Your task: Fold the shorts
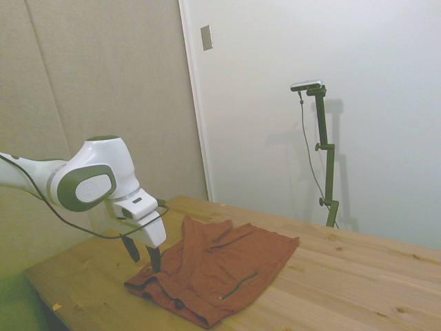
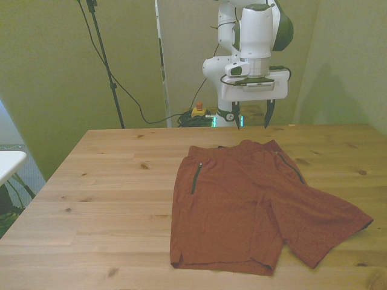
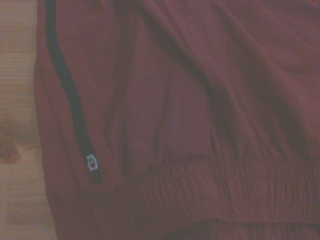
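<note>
The rust-red shorts point(image 2: 248, 205) lie spread flat on the wooden table point(image 2: 109, 199), waistband toward the robot and both legs toward the near edge in the front view. In the side view the shorts point(image 1: 220, 265) lie a little rumpled. My gripper point(image 2: 253, 121) hangs open above the waistband, not touching the cloth, with nothing between its fingers; in the side view the gripper point(image 1: 142, 254) is just above the shorts' edge. The wrist view shows the elastic waistband point(image 3: 225, 190) and a dark zipper pocket line point(image 3: 70, 100) with a small white pull.
Bare wood lies to the front view's left of the shorts. A white object point(image 2: 9, 163) sits off the table at the front view's left edge. Cables and a small device with a red button point(image 2: 198, 110) lie behind the table.
</note>
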